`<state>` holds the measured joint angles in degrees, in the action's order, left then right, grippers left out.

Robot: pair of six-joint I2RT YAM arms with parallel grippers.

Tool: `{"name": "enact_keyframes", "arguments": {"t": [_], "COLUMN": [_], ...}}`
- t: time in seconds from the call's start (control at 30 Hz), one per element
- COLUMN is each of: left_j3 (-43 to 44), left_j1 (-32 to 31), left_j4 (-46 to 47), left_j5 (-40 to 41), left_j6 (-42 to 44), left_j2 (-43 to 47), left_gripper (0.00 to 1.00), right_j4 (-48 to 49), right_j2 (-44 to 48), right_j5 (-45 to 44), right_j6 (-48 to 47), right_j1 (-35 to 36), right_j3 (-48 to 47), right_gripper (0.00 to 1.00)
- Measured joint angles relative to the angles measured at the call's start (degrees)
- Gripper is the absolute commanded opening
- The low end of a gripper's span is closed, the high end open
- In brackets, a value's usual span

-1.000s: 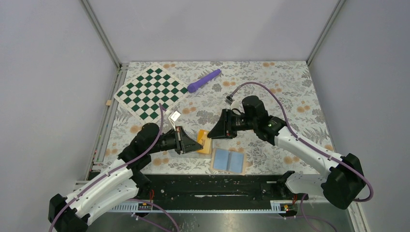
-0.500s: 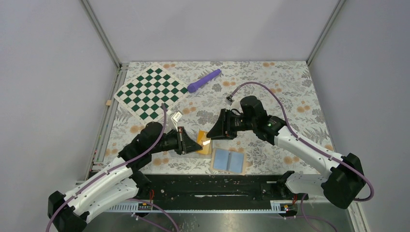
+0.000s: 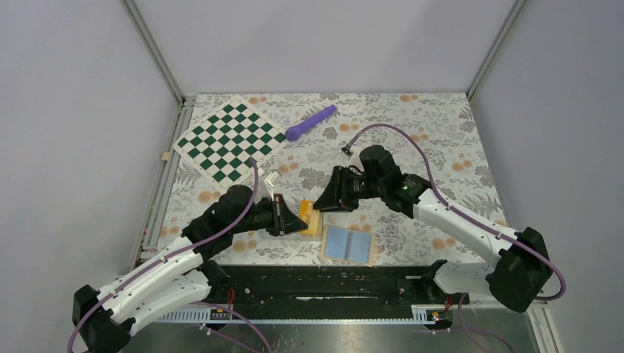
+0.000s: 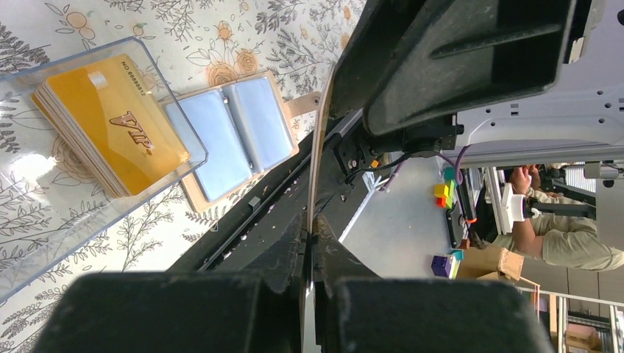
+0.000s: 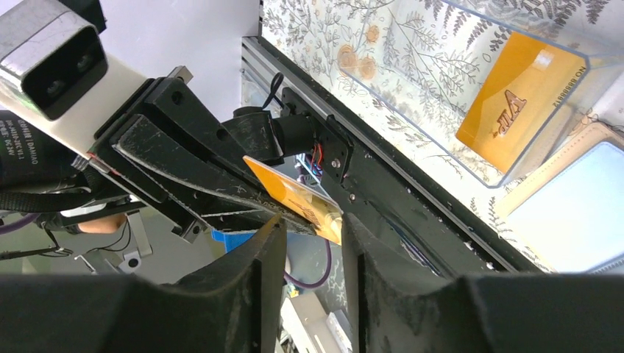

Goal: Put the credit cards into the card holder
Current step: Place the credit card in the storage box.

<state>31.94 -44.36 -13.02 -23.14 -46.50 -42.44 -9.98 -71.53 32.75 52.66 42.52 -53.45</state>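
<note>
My left gripper (image 3: 297, 220) is shut on one orange-yellow credit card, seen edge-on in the left wrist view (image 4: 318, 147) and flat in the right wrist view (image 5: 294, 197). My right gripper (image 3: 325, 203) faces it with open jaws (image 5: 313, 229), and the card's free end is just in front of its fingertips. More credit cards (image 4: 110, 121) lie stacked in a clear plastic case (image 3: 310, 215). The tan card holder (image 3: 348, 245) lies open next to the case, with its light blue pockets (image 4: 228, 132) facing up.
A green-and-white checkered board (image 3: 229, 141) lies at the far left and a purple pen-like stick (image 3: 310, 122) at the far middle. A black rail (image 3: 331, 283) runs along the table's near edge.
The two grippers have stayed close to each other above the clear case. The left gripper has kept hold of the card and the right gripper has stayed open.
</note>
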Motion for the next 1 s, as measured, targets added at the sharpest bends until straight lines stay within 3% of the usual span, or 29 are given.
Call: {"name": "enact_keyframes", "arguments": {"t": [0.13, 0.47, 0.6, 0.8, 1.0], "left_j3": [0.81, 1.77, 1.77, 1.77, 1.77], "left_j1": [-0.74, -2.64, -2.86, -2.95, -3.15], "left_j4": [-1.20, -5.44, -5.81, -5.90, -6.10], "left_j5": [0.72, 2.64, 3.08, 3.28, 3.30], "left_j6": [0.57, 1.90, 2.05, 2.16, 2.14], "left_j2": [-0.87, -5.57, -5.68, -5.46, -4.35], "left_gripper": [0.00, 0.00, 0.00, 0.00, 0.00], "right_j4": [-1.73, 1.77, 1.27, -5.31, -10.32], "right_j2": [-0.24, -1.05, -1.05, -0.81, -1.29], "right_j5": [-1.20, 1.88, 1.75, -3.52, -6.86], "right_j6": [-0.66, -0.55, -1.25, -3.82, -5.11], "right_j1": [0.02, 2.43, 2.43, 2.49, 2.49], "right_j3": [-0.52, -3.85, -3.93, -4.24, -4.24], "right_gripper": [0.25, 0.22, 0.29, 0.50, 0.56]}}
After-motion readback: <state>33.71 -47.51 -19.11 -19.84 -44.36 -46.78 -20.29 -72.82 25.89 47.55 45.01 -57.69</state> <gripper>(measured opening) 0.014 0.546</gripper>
